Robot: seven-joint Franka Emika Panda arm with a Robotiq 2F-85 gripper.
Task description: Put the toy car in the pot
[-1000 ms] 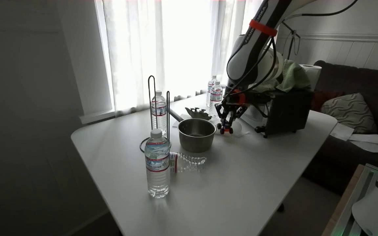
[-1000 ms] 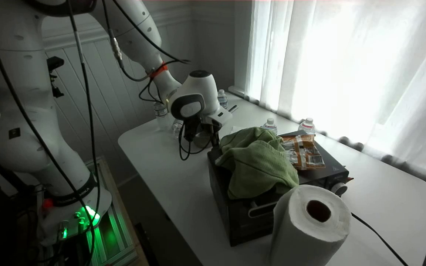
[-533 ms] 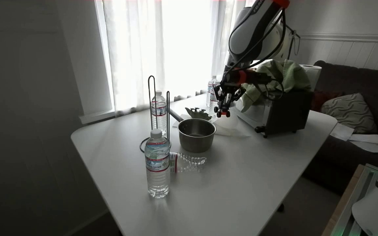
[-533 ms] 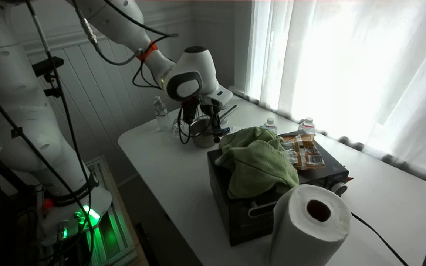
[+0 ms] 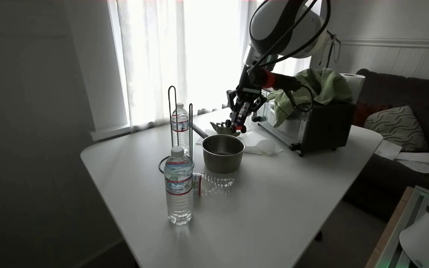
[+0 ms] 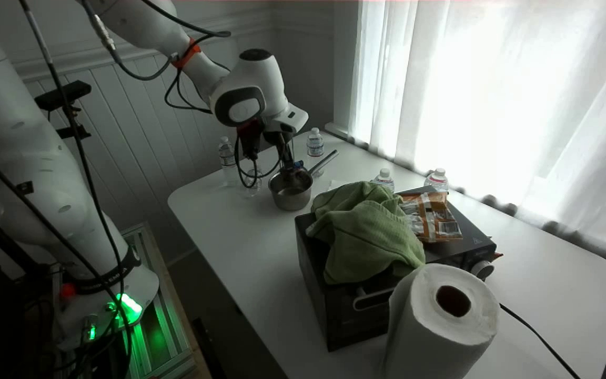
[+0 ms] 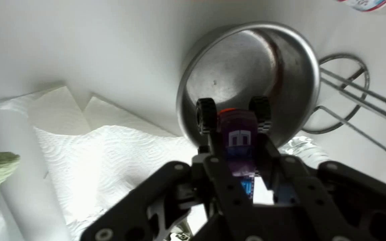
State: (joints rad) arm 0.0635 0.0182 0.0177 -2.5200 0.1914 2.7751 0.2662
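Daylight glares through the curtain (image 6: 492, 95), the wall (image 5: 32, 130) lies dim, and paper (image 7: 89, 167) partly washes out in the wrist view.

We are looking at a white table (image 5: 274, 216), and in both exterior views it is carrying several things. The metal pot (image 5: 222, 162) is standing upright on it. Near the pot, a clear bottle (image 5: 216, 185) is lying on its side, and a labelled bottle (image 5: 179, 186) is standing close by. We are seeing also a wire stand (image 5: 191, 128), with another bottle (image 5: 183, 128) standing near it. A dark appliance (image 5: 328, 128) is occupying its own place, and a paper roll (image 6: 440, 331) is standing close to it. Between pot and appliance, paper towels (image 7: 112, 150) are lying. A greenish object (image 5: 219, 129), partly hidden, is lying near the pot; we are not recognising it.
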